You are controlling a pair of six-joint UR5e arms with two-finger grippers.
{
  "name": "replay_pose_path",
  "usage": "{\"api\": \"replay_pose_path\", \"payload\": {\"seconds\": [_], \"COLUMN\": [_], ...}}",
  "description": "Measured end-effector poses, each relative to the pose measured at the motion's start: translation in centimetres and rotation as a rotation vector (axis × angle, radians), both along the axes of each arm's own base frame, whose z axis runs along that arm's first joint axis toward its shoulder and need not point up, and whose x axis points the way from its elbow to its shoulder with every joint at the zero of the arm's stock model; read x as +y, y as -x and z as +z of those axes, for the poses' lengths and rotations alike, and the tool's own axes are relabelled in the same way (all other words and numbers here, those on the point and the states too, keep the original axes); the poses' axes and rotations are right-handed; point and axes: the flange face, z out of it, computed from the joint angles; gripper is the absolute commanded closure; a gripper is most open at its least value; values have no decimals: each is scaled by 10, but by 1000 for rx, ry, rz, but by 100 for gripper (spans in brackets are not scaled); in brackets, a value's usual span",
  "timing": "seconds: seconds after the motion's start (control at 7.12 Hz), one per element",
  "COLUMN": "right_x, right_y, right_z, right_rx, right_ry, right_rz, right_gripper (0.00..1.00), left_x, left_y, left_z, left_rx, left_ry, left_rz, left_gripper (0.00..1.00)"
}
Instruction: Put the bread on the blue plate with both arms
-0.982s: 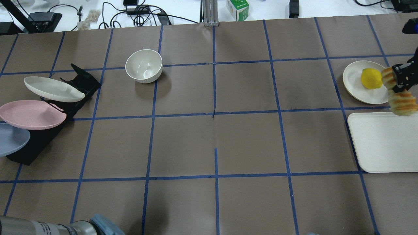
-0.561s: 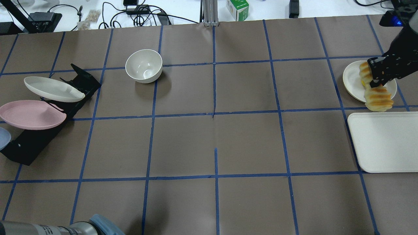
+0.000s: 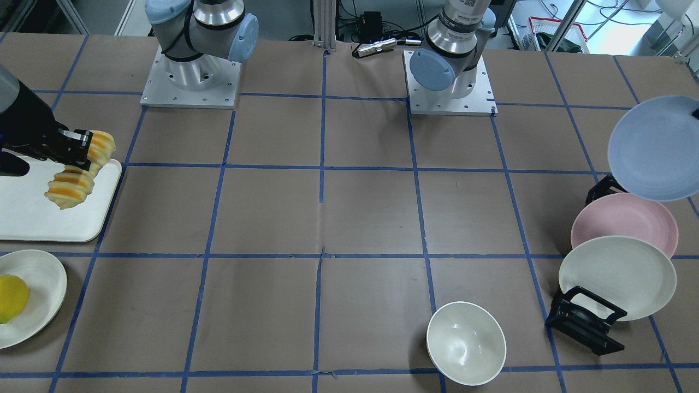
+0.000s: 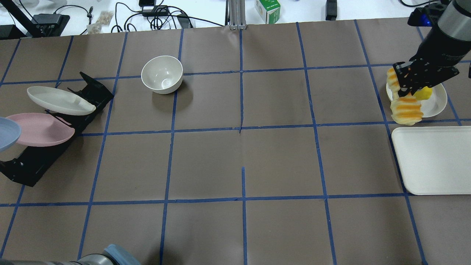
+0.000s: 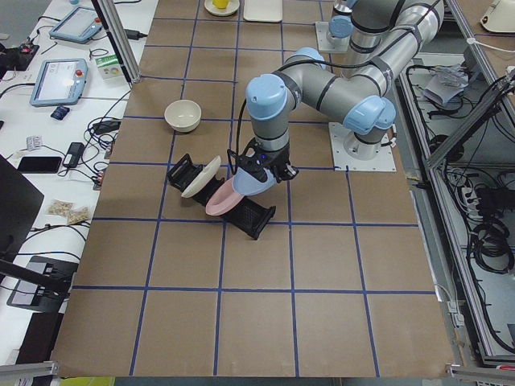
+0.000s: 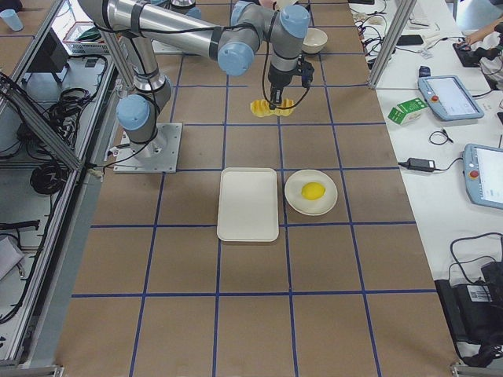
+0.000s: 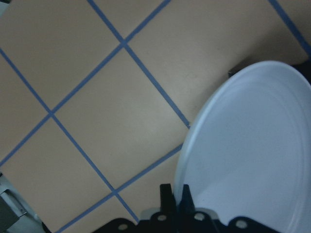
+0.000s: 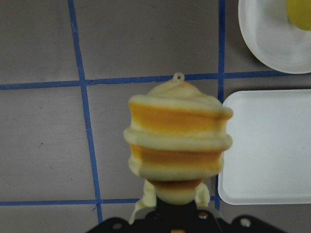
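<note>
The brown, blue-taped table (image 4: 279,162) has a black rack (image 4: 33,165) at its left edge, with a pink plate (image 4: 40,129) and a cream-white plate (image 4: 59,100) leaning in the slots. A white bowl (image 4: 162,73) sits farther in, toward the far edge. At the right edge lie a white tray (image 4: 434,162) and, beyond it toward the far right corner, a small white plate (image 4: 438,105) carrying a lemon (image 4: 424,93). The right gripper (image 4: 404,92) is clamped on the bread (image 4: 404,109) and holds it in the air near the right edge. There, in the overhead view, loaf and gripper cover part of the small plate and the lemon. The right wrist camera instead shows bare table and a tape crossing under the loaf, with the tray and small plate off to one side. The left gripper (image 7: 177,201) pinches the rim of the blue plate (image 7: 252,155), fingers drawn narrow, and the plate is lifted over the rack at the left edge, just above the pink plate. The overhead view catches only a sliver of this plate at its border. The front-facing view shows most of its tilted face, and the left and left wrist cameras show the fingers on the rim. The bread is a ridged loaf of orange-yellow bands with cream edges, gripped near its middle so that a lump bulges to either side of the jaws. The blue plate is pale lavender-blue, matte, with a shallow rim.
</note>
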Motion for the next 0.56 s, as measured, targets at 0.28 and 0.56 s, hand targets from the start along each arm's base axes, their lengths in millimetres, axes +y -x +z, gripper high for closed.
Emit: {"api": "replay_pose_path", "payload": {"seconds": [0.28,0.56], "right_x": [2,2], "right_y": [-13,-27], "right_z": [4,7], "right_rx": [1,-24], "right_ry": [9,18], "right_rz": [5,-30], "right_gripper": [100,100], "left_x": [-61,-110], "left_y": [80,178], "left_z": [-17,-64], "left_rx": [111,186], "left_ry": [95,181], "left_rz": [-136,-211], "left_gripper": [100,100]}}
